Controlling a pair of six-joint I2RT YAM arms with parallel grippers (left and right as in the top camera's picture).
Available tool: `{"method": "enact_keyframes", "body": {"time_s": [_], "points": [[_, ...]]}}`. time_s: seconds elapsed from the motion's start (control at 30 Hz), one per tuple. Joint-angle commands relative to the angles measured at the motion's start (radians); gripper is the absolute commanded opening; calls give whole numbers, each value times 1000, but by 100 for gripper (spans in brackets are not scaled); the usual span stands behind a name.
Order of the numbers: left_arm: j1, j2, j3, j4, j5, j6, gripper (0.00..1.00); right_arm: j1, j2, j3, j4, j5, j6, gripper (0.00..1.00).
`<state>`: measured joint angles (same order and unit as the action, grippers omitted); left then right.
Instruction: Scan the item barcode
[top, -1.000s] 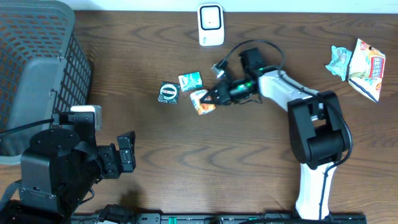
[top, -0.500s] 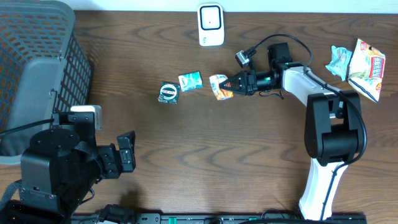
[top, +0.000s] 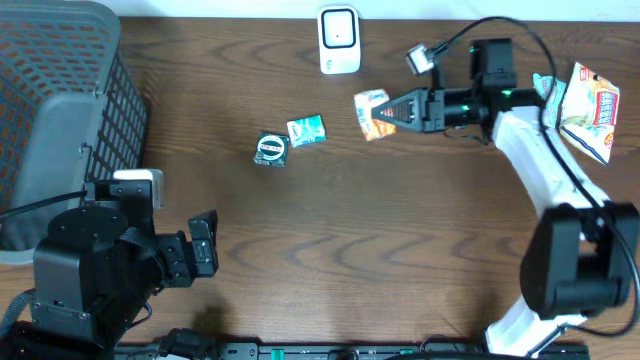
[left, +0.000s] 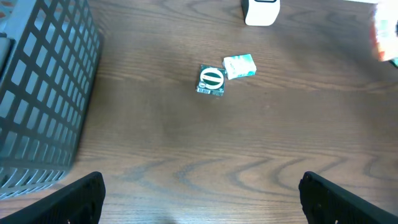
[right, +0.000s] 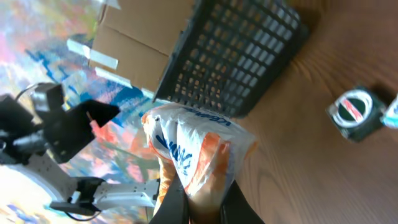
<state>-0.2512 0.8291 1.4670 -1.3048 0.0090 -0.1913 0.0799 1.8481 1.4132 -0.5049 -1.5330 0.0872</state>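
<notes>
Carried rightward, crinkled orange-and-white packet (top: 373, 113) sits pinched in right jaws; left jaws wide.

The overhead camera looks straight down from well above the dark brown wooden table (top: 330, 250), with both arms in frame. The left wrist camera sits high at the robot's side, facing forward and down over the wood (the grey plastic mesh basket (left: 37, 93) and white box-shaped scanner (left: 261, 9) show overhead too). The right wrist camera, rolled sideways, looks closely at the orange-and-white crinkled snack packet (right: 196, 152), with the basket beyond.
</notes>
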Motion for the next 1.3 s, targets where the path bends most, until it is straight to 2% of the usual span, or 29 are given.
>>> {"method": "enact_keyframes", "body": {"time_s": [0.0, 1.27], "points": [[3, -1, 9, -1, -2, -13, 98, -3, -42, -2, 6, -29, 2, 1], [3, -1, 9, -1, -2, -13, 98, -84, -41, -2, 52, -29, 2, 1]]}}
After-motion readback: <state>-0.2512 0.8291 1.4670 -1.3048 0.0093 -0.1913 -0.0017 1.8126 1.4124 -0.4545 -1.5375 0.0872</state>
